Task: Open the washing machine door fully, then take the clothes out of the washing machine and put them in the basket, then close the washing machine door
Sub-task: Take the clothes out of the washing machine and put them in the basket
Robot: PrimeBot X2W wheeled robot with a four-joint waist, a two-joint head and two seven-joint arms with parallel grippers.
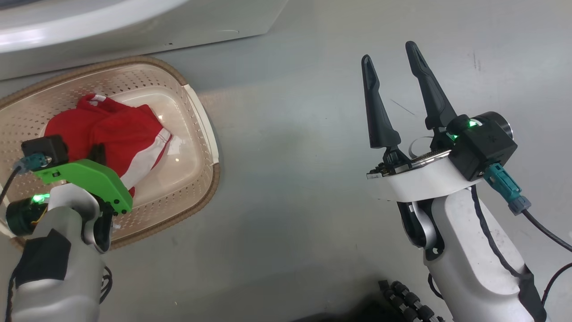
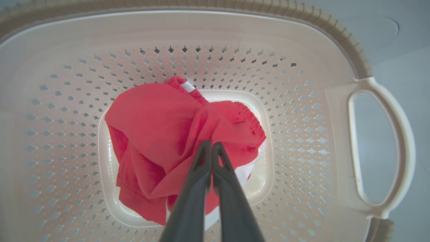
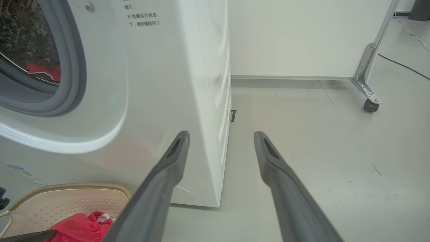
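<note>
Washing machine (image 3: 161, 84) first: its white front takes up the left of the right wrist view. The grey-ringed opening stands uncovered, so we judge the door-opening step done, though we cannot tell how far back the door is swung. Deep in the drum lies a red patch (image 3: 42, 70), which we take for more laundry to fetch. The rubber ring and the picture's edge cut it off, so its amount is unclear.

Next, the basket (image 1: 196, 112) stands on the grey floor (image 1: 313, 179), just in front of the machine and to the left. Its near-left corner is covered by our left arm in the head view.

Inside it, the clothes (image 2: 161, 134) rest crumpled on the smooth bottom panel, red with a strip of white trim. We can make out no number among the folds.

Our left gripper (image 2: 211, 144) reaches down into the basket. Its jaws are shut with nothing between them, and that garment lies below them. Our right gripper (image 1: 389, 51) hovers well to the right over bare floor, spread wide and holding nothing.

We judge the task roughly midway. What remains is emptying the drum and closing the door.
</note>
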